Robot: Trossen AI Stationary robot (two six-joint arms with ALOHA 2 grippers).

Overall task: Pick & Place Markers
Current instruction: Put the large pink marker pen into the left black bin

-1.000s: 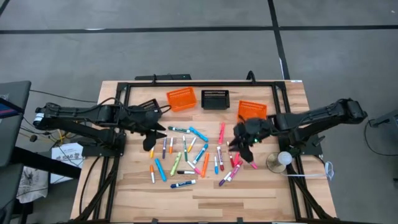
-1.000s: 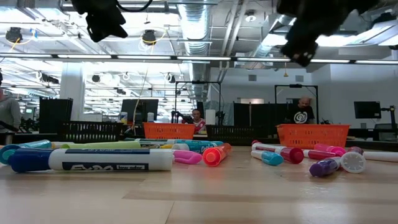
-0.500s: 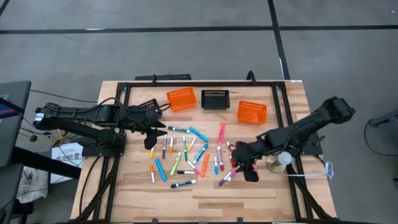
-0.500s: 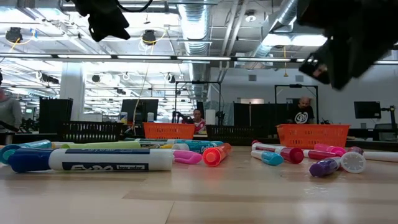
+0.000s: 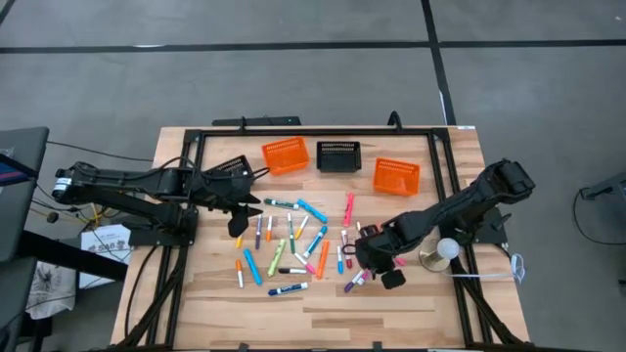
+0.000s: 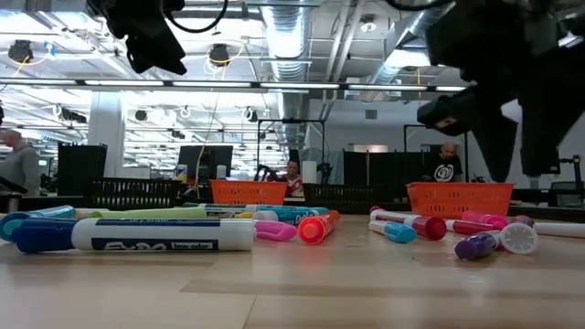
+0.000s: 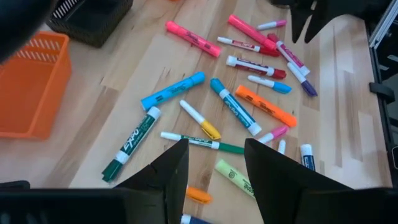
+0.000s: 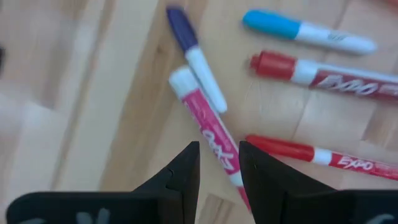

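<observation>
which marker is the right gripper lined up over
The pink marker with the white end: its body runs straight into the gap between the right gripper's open fingers. The purple-capped marker and the red markers lie off to the sides.

The right gripper hangs close over the pale wooden surface, its two dark fingers a little apart and empty. A pink marker with a white end lies straight ahead of the gap and runs down between the fingers. Touching its white end at 12 o'clock is a purple-capped marker. At 2 o'clock lie a light blue marker and a red-capped marker, and at 3 o'clock a red marker.
</observation>
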